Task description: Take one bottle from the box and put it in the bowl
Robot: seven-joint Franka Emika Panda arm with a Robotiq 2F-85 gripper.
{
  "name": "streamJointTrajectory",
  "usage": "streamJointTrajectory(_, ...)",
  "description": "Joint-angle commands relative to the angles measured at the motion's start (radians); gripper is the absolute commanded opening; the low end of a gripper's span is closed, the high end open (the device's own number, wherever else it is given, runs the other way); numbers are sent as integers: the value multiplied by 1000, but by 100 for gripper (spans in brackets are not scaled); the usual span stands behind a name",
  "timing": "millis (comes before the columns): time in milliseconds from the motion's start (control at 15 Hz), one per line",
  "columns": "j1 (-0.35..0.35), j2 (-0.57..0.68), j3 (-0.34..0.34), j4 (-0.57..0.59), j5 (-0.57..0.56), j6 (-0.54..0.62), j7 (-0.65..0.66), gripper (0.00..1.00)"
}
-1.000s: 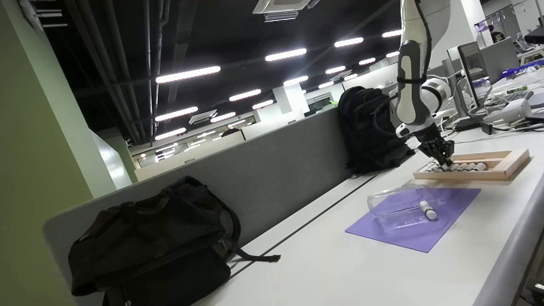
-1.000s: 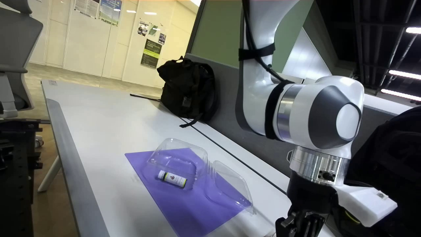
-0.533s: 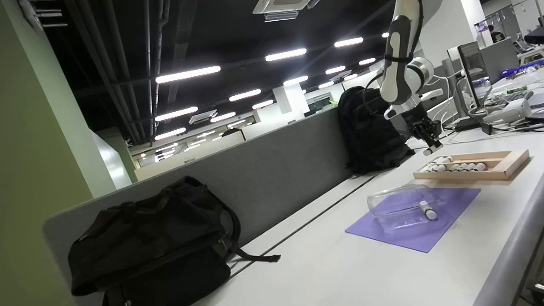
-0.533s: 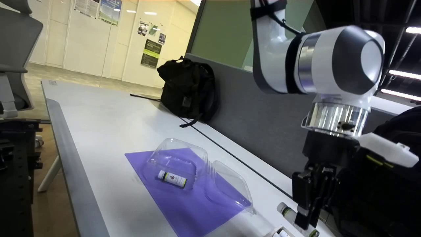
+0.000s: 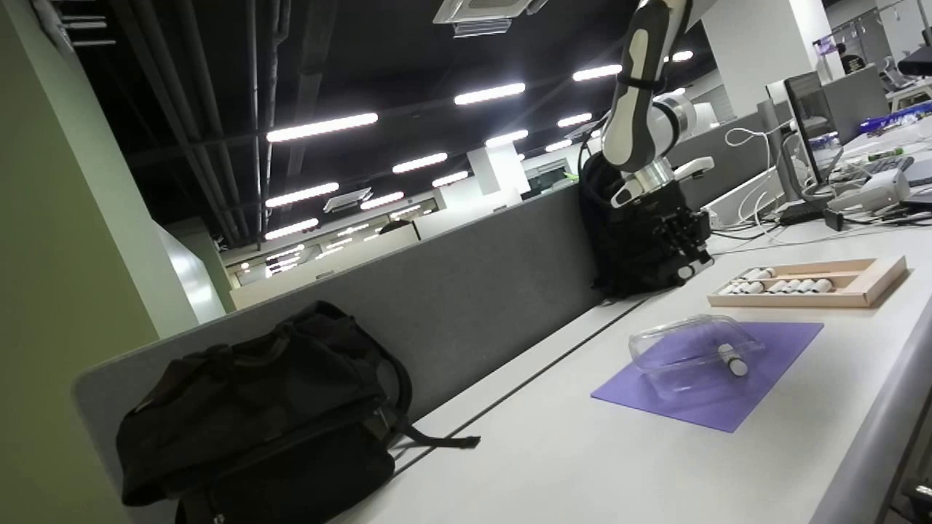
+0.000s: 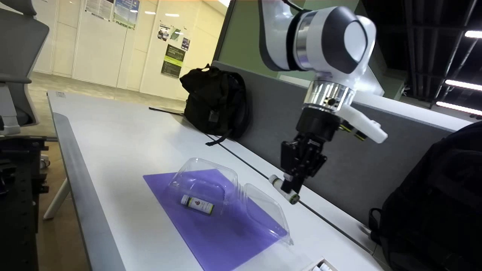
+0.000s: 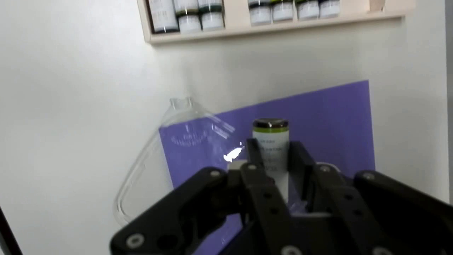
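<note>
The light wooden box [image 5: 837, 299] holds several small bottles [image 5: 801, 286], with a gap in the row. Its edge shows in the wrist view [image 7: 283, 28], and only a corner in an exterior view [image 6: 321, 261]. The bowl is a clear plastic container with an open lid [image 6: 265, 210]; its body [image 6: 203, 165] has one white-labelled bottle [image 6: 199, 205] lying inside. My gripper [image 7: 271, 152] is shut on another white-labelled bottle [image 7: 272, 141], also visible in both exterior views [image 5: 686, 274] [image 6: 277, 183]. It holds the bottle in the air, beyond the lid side of the bowl.
A purple mat [image 6: 226, 248] lies under the bowl. A grey partition [image 5: 495, 269] runs along the table's back edge. Black backpacks [image 5: 269, 415] [image 6: 216, 99] lean against it. A monitor [image 5: 808, 124] and cables stand beyond the box.
My gripper was down among the bottles in the box. It has lifted one bottle out, leaving a gap, and carried it up and sideways, away from the box. The bowl and its bottle stayed put.
</note>
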Motion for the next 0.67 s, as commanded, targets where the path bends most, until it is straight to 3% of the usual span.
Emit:
streamJointTrajectory(0,67,-29,55,-44,45,-23,75,6)
streamJointTrajectory(400,154,2,132,-64,85,-27,120,6)
streamJointTrajectory(467,162,11,133,-62,78,-36,128,51)
streamJointTrajectory(600,167,16,126,-56,67,-49,133,58)
